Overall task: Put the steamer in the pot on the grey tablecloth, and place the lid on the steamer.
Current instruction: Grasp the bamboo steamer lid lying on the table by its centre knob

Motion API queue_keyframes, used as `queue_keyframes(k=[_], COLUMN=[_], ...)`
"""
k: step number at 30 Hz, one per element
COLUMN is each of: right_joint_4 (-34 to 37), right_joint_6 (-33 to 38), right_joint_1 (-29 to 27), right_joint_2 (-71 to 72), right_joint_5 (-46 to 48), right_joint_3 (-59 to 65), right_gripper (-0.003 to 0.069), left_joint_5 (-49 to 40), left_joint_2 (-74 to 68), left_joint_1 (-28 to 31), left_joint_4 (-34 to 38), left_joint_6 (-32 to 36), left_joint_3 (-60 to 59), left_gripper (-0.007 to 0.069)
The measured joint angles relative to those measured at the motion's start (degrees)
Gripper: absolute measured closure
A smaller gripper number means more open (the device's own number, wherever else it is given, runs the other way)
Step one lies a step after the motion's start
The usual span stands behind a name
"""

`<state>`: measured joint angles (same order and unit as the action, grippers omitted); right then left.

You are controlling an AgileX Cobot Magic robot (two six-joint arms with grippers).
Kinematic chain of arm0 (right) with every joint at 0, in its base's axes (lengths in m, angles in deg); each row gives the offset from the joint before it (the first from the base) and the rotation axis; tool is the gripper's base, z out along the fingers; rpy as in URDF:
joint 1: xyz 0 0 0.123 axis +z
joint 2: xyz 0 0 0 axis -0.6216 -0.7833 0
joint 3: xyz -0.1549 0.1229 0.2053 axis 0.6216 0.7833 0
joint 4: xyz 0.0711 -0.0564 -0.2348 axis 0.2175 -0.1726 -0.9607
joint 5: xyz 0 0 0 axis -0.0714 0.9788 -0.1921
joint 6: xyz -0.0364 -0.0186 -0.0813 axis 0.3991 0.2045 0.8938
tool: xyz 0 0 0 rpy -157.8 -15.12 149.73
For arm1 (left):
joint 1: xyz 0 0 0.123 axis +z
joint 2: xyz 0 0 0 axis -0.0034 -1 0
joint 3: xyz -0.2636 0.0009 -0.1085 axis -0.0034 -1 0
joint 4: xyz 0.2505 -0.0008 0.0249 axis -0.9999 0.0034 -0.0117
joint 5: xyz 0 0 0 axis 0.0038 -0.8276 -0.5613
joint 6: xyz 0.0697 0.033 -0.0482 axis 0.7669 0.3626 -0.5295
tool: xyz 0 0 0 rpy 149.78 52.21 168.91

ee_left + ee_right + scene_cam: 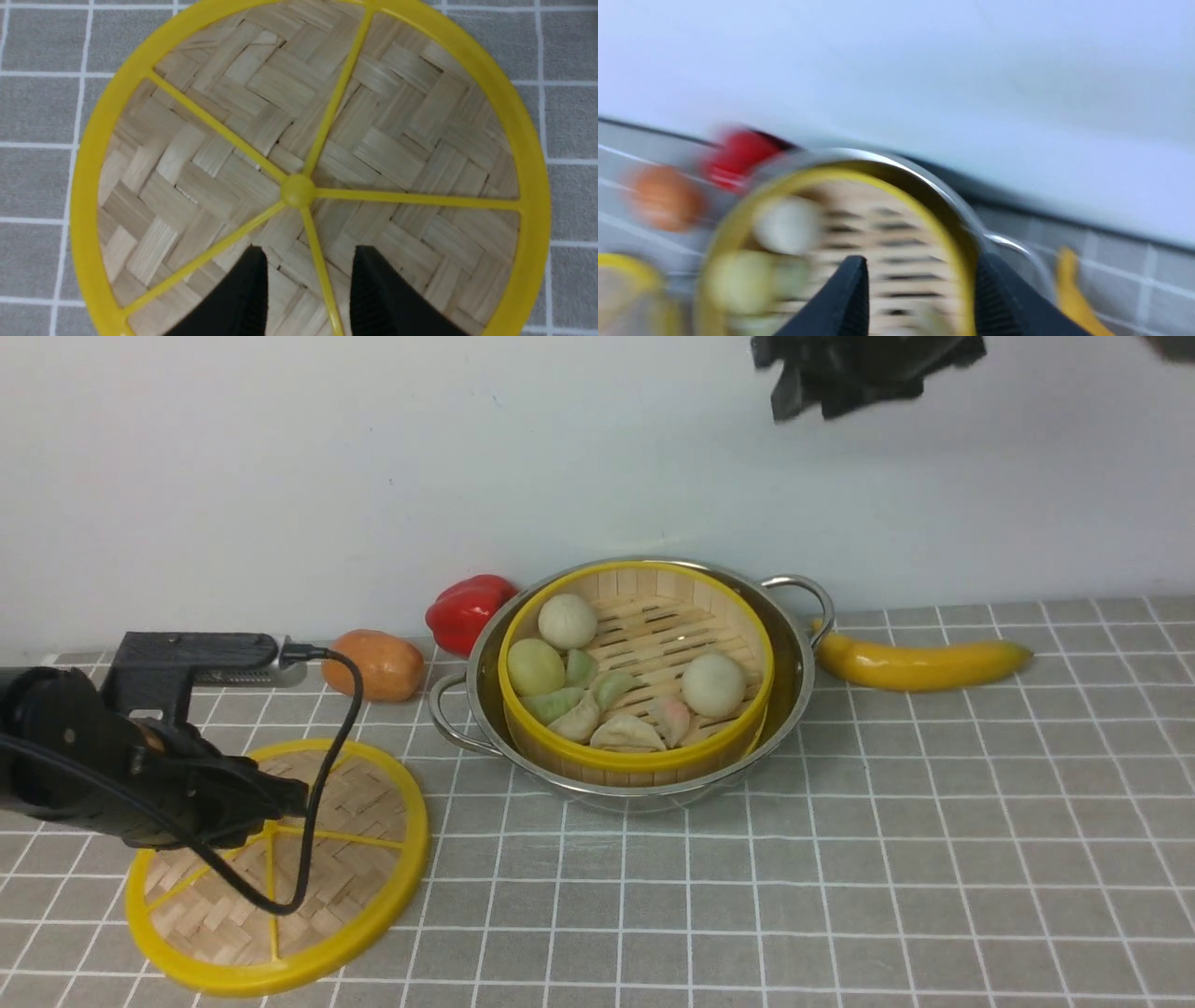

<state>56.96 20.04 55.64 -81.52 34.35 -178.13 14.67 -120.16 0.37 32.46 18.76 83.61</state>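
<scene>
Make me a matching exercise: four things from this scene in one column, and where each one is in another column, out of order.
Things
1. steamer
2. lid
3. red pepper
4. right hand

Places
A. raised, in front of the white wall in the front view, gripping nothing
B. inside the steel pot
C. flat on the grey tablecloth, below the left hand
D. behind the pot's left handle, beside the orange-brown item

Pairs: 1-B, 2-C, 3-D, 4-A
</scene>
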Motion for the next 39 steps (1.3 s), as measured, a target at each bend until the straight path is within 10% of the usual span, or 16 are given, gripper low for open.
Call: queue_keyframes(k=[27, 39], right_joint_4=[2.5, 1.4], right_joint_6=[6.5, 4.7], right_joint_1=[0.0, 0.0], right_joint_2=[51.7, 59.5], right_joint_5=[0.0, 0.2], right_joint_3=[35.1, 39.8], right_gripper=[0.0335, 0.0335], left_joint_5=[-4.5, -19.5], left_joint_2=[-11.5, -11.7], left_joint_1=[0.0, 0.0], left_joint_4=[-1.5, -5.6], left_joint_6=[-2.6, -2.6], left_joint_3=[9.5, 19.5], left_gripper=[0.0382, 0.0509])
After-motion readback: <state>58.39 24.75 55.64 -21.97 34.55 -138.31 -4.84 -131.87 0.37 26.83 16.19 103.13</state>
